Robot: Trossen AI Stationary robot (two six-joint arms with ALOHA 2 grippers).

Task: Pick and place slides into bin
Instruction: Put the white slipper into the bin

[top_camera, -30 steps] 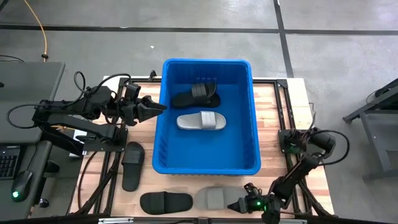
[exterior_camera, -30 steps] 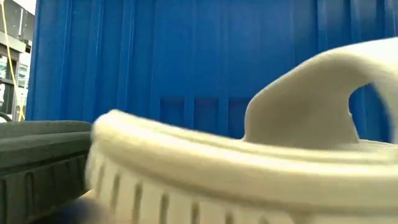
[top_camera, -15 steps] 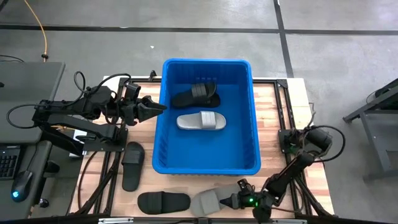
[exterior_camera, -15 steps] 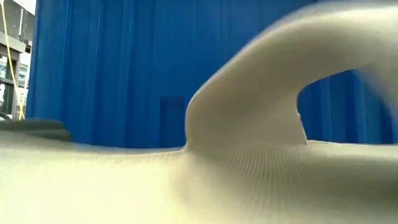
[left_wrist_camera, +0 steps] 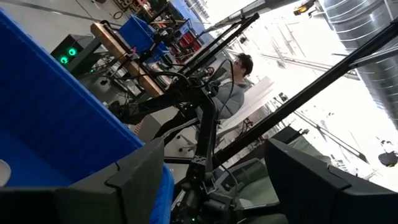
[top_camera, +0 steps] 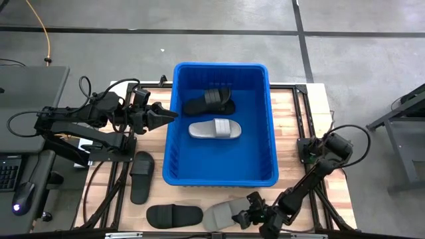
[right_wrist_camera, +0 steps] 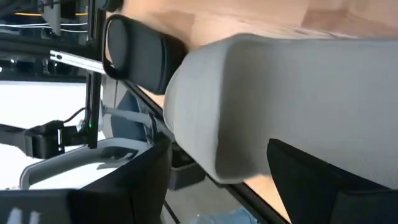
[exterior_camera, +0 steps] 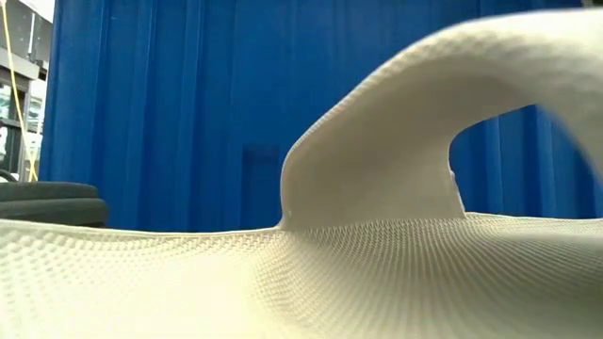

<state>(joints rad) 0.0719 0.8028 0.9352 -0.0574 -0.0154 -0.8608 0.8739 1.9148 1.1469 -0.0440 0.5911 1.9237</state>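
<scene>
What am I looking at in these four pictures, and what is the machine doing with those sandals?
It is a robot with two dark arms at a wooden table; each arm ends in a two-fingered tool. One picture looks straight down from above, one looks level from the table top, and two come from cameras on the arms' wrists.

A big blue bin sits in the middle, and the job is to put slides in it. Two black slides and a grey slide already lie inside. Outside it, on the table, lie two more black slides and a light grey slide.

The right tool is at the light grey slide's end, fingers open on either side of it, apparently about to grasp. That slide fills the table-level picture. The left tool hovers open by the bin's rim.
</scene>
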